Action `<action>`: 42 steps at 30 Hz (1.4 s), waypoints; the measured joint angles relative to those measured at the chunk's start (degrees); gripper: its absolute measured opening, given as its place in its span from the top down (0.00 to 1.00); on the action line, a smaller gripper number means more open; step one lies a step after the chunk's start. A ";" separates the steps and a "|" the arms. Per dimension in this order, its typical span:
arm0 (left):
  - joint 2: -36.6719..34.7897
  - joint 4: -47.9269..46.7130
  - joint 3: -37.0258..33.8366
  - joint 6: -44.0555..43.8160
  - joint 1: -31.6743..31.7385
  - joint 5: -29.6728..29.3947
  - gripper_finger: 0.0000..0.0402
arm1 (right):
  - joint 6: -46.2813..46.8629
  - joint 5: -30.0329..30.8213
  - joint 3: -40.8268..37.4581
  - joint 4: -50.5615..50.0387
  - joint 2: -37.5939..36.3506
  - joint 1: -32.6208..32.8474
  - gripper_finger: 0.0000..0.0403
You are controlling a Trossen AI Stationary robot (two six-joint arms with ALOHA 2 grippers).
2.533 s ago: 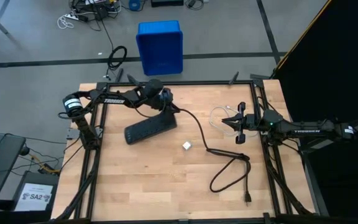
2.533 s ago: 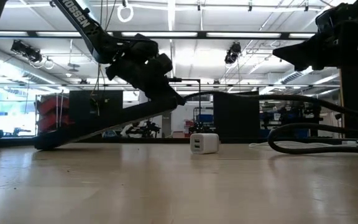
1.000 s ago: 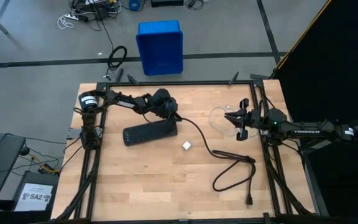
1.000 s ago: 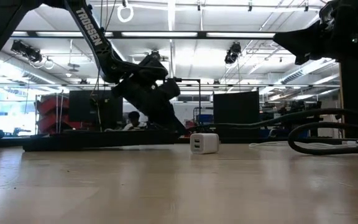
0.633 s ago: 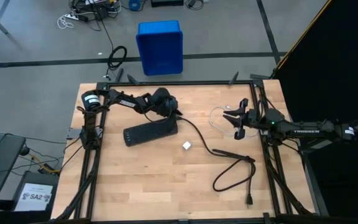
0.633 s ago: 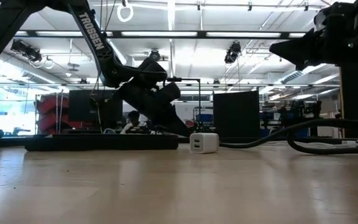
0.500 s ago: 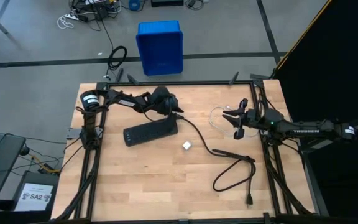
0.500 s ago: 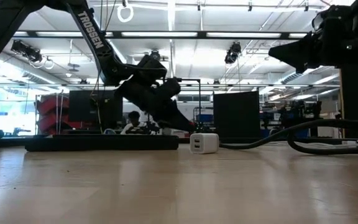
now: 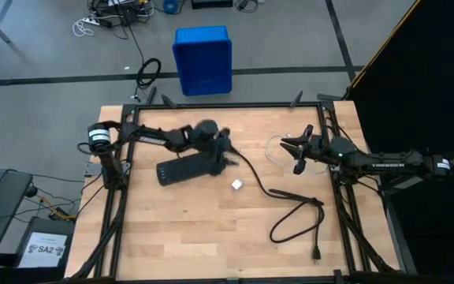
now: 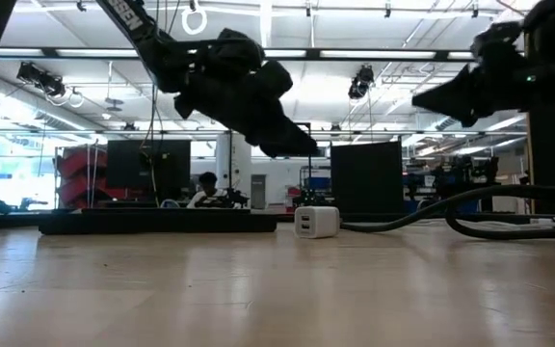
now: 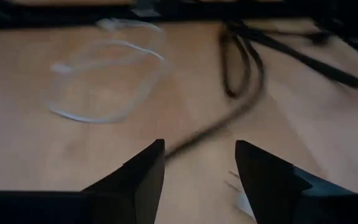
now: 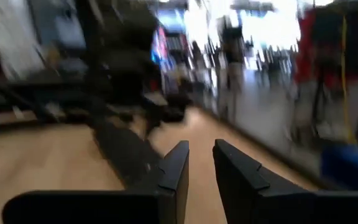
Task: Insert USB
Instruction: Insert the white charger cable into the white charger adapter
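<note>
The USB, a thin white cable (image 9: 277,150), lies in a loose loop on the table at the far right; it also shows in the left wrist view (image 11: 104,81). My right gripper (image 9: 290,155) hovers just beside that loop with a narrow gap between its fingers (image 12: 201,155) and nothing in it. A black power strip (image 9: 189,169) lies flat left of centre. My left gripper (image 9: 227,154) hangs open above the strip's right end (image 11: 197,155), clear of it (image 10: 306,149). A small white charger cube (image 9: 236,184) stands on the table between the arms.
The thick black cord (image 9: 290,207) runs from the strip's right end across the table and loops toward the near right corner. Bare wood (image 9: 180,237) fills the near half of the table. A blue bin (image 9: 203,59) stands on the floor beyond the far edge.
My left gripper has come away from the power strip's right end, risen and gone a little toward the table's right; the strip stays flat on the table. My right gripper has tipped its fingers downward and edged toward the white cable loop.
</note>
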 joint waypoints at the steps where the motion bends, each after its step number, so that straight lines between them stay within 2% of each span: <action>1: 0.00 -0.04 0.00 0.28 -1.34 -1.59 0.55 | 0.65 0.10 1.75 -3.77 1.00 -0.04 0.87; 6: -0.02 1.14 0.00 0.38 -6.12 -6.19 0.55 | 3.57 2.08 12.75 -18.53 7.70 -0.10 0.87; 9: -0.02 0.88 0.00 -1.51 -7.52 -8.68 0.55 | 7.79 2.95 21.86 -34.39 12.18 -0.10 0.87; 17: -0.02 0.10 -0.02 -3.20 -9.84 -10.08 0.55 | 17.76 5.23 45.36 -72.93 26.00 -1.90 0.87; 20: -0.02 0.23 -0.02 -3.18 -10.51 -10.51 0.55 | 20.62 5.92 50.32 -85.06 31.02 -5.05 0.88; 24: -0.02 0.05 -0.04 -2.60 -11.43 -10.52 0.55 | 21.38 2.10 51.56 -94.73 35.45 -11.99 0.87; 28: -0.02 -0.44 -0.04 -2.00 -12.33 -10.58 0.55 | 21.44 -1.52 49.53 -99.47 37.29 -20.02 0.87; 34: -0.02 -2.51 -0.09 -1.11 -13.03 -10.56 0.55 | 22.38 -2.77 43.89 -98.11 37.35 -27.78 0.87; 42: -0.02 -3.12 -0.09 -0.41 -13.05 -10.56 0.55 | 22.42 -4.68 34.69 -87.60 38.38 -29.72 0.87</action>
